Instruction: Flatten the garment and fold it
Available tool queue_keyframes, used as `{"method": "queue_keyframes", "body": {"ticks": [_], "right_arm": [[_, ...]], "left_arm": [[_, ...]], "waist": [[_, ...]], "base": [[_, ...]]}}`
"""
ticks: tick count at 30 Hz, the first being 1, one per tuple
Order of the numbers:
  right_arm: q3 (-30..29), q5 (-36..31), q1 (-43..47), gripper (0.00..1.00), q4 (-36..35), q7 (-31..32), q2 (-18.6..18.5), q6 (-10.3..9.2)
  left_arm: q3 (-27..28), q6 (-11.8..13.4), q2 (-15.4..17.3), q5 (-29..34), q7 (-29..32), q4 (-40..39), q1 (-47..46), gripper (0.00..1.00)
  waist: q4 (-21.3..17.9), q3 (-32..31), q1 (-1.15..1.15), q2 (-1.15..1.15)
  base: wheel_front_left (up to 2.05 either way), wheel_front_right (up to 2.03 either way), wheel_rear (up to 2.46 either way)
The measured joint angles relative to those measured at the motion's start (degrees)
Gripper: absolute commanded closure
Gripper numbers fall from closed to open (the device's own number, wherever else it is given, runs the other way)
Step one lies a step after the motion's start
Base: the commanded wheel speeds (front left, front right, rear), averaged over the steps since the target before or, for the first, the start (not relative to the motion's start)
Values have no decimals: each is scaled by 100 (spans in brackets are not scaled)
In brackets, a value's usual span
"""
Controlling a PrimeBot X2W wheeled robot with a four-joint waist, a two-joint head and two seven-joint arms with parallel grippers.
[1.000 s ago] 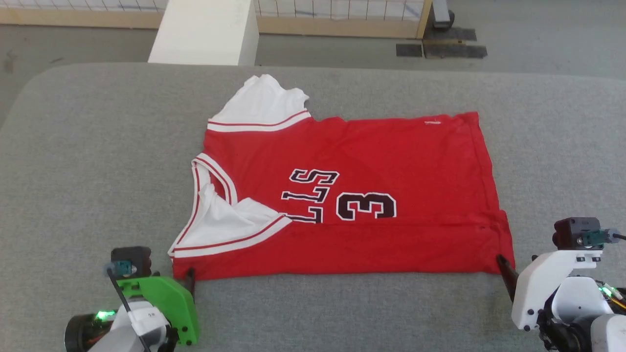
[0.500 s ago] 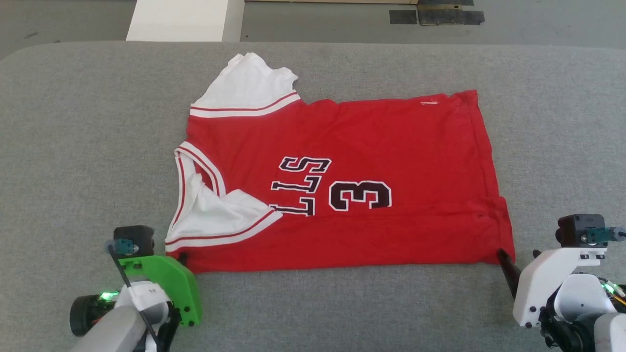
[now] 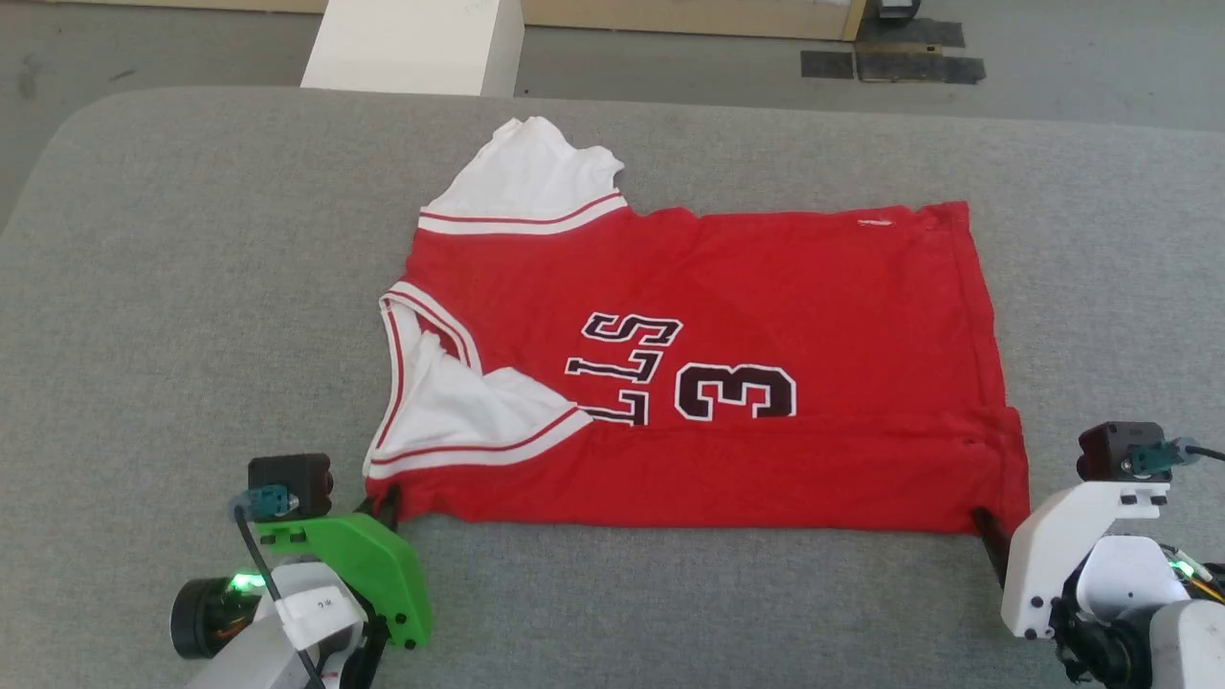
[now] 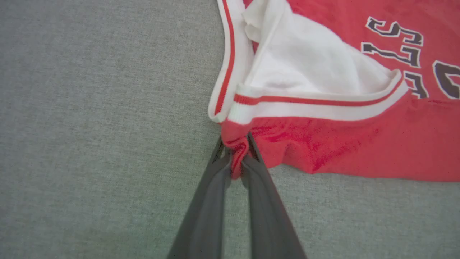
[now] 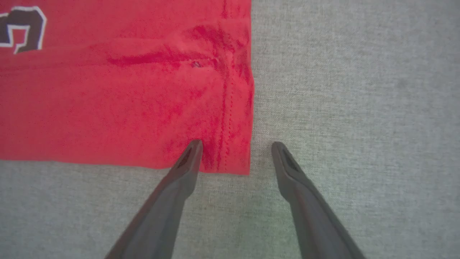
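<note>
The garment [image 3: 727, 316], a red shirt with white sleeves and a black-and-white graphic, lies spread on the grey table, collar to the left. My left gripper [image 4: 235, 153] is shut on the garment [image 4: 341, 144], pinching its near left corner into a small fold; the same gripper [image 3: 388, 502] sits at that corner in the head view. My right gripper [image 5: 235, 145] stands open at the near right corner of the garment [image 5: 107, 108]: one fingertip [image 5: 194, 145] rests over the hem, the other lies on bare table. That gripper [image 3: 986, 526] touches the hem corner in the head view.
The grey padded table [image 3: 191, 287] extends wide on every side of the shirt. A white block [image 3: 412, 43] stands on the floor beyond the far edge, with dark tape patches [image 3: 890, 62] on the floor to its right.
My left gripper has shut on the shirt's near left corner. The head camera has shifted, so the whole scene sits differently. The right gripper stays open at its corner.
</note>
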Motion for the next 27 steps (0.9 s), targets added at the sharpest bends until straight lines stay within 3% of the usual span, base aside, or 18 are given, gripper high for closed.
{"method": "queue_keyframes", "body": {"ticks": [5, 6, 7, 8, 17, 27], "right_arm": [[-27, -30, -229, 0, 333, -1, -8, 0], [-21, -27, -265, 30, 375, -1, -14, 0], [-7, -31, -299, 87, 414, -2, -21, 0], [10, -31, -326, 100, 443, -5, -24, 0], [-107, -59, -304, 100, 450, 4, 14, 1], [-156, 116, 393, 100, -419, 657, -53, 1]], "left_arm": [[-5, 99, 62, 54, 2, -254, 0, 100], [-12, 112, 74, 62, 8, -274, 0, 100], [-21, 112, 90, 66, 12, -291, 0, 100], [-26, 113, 102, 68, 22, -304, 0, 100], [-41, 120, 240, 56, 87, -240, 165, 100], [-176, 216, 589, -114, 610, -519, 729, 100]], "waist": [[51, 101, 0, 0], [56, 117, 0, 0], [61, 134, 0, 0], [64, 145, 0, 0], [34, -105, 0, 0], [-56, -601, 0, 0]], "base": [[0, 0, 0], [0, 0, 0], [0, 0, 0], [0, 0, 0], [0, 0, 0], [0, 0, 0]]}}
